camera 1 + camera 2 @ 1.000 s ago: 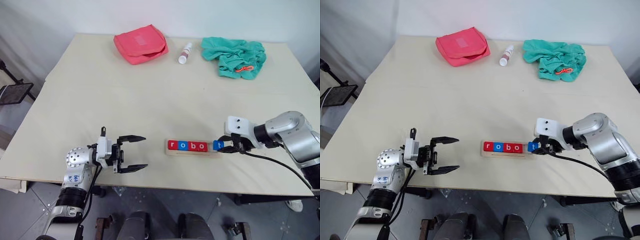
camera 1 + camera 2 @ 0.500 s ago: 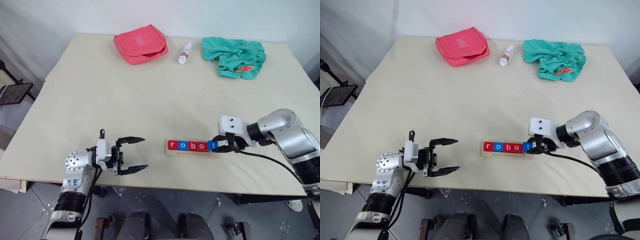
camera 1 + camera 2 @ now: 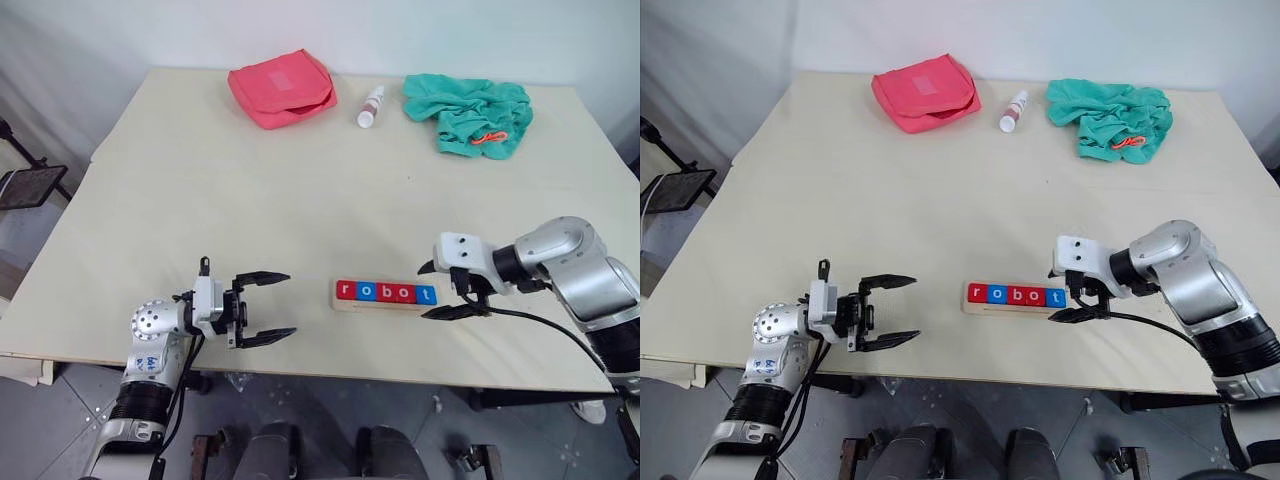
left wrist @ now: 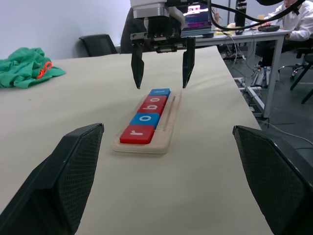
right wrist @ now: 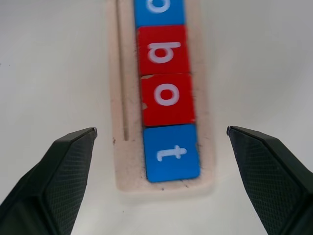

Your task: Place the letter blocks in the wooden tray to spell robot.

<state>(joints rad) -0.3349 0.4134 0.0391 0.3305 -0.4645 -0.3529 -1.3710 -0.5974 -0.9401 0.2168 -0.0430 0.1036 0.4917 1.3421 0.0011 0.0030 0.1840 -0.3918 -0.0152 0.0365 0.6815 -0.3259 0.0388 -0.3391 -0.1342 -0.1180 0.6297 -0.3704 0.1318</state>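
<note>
On pale wooden tray (image 3: 385,304): flat square letter blocks (image 3: 386,292).

Glossy letter blocks (image 5: 165,98) lie in a matt pale-wood tray (image 5: 122,161); the table (image 3: 300,190) looks smooth.

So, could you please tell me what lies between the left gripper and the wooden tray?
Only bare tabletop, seen from the head views, separates the left gripper from the wooden tray.

letter blocks (image 3: 386,292): white lowercase r, o, b, o, t, reading "robot" in a row
wooden tray (image 3: 345,305): no writing of its own
</note>
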